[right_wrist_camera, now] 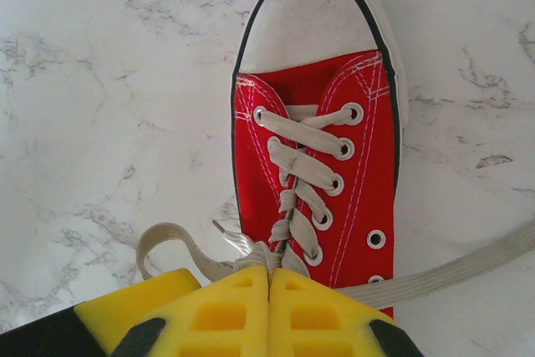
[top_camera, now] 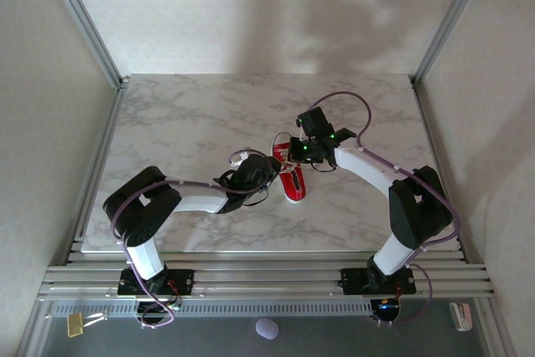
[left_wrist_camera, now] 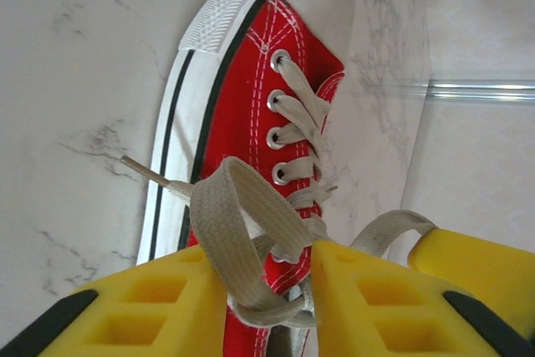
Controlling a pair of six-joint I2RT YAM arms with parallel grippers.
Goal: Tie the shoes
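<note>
The shoe, a red sneaker with a white toe cap and white laces, lies on the marble table, toe toward the far edge. My left gripper stands open at the tongue. A flat lace loop runs down through the gap between its yellow fingers and leans on the left one. My right gripper is shut on the lace crossing at the top of the shoe. One lace end trails off to the right, and another loop curls to the left. In the top view the left gripper and the right gripper meet over the shoe.
White walls and aluminium posts close in the marble tabletop on three sides. Metal rails carrying the arm bases run along the near edge. The right gripper's yellow finger sits close beside the left gripper.
</note>
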